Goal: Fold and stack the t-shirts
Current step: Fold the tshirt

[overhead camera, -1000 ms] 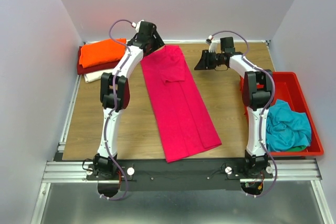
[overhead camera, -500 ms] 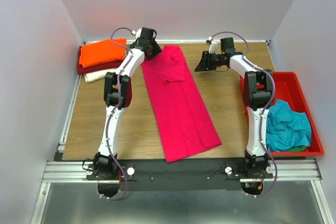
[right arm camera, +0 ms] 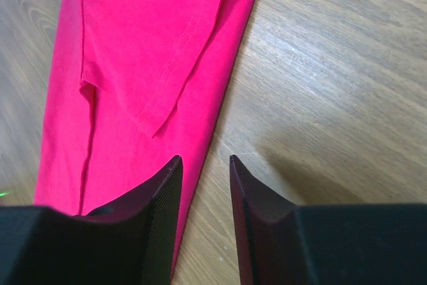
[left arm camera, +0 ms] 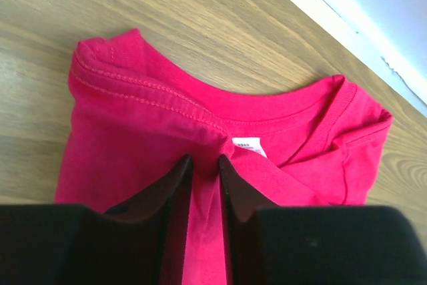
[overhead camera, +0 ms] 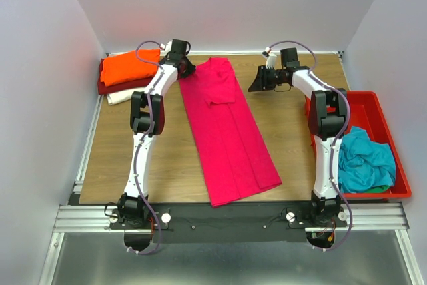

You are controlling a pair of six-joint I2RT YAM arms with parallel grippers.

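Mid-fold, lengthwise stage looks done. On wood-grain table [overhead camera: 293, 138], centre: pink-red t-shirt [overhead camera: 227, 131], soft knit narrowed to a long strip, collar at far end. Prob. needs collar end carried toward hem next, w/ both corners kept level.

Far-left corner: orange t-shirt [overhead camera: 130, 66] atop dark red and cream ones. Right: teal t-shirt [overhead camera: 363, 161] crumpled in glossy red tray [overhead camera: 380, 108].

Left gripper [left arm camera: 205, 159]: nearly closed, seemingly pinching a cloth ridge nr white label [left arm camera: 249, 145]. Right gripper [right arm camera: 203, 159]: slightly parted, empty, over strip's edge.
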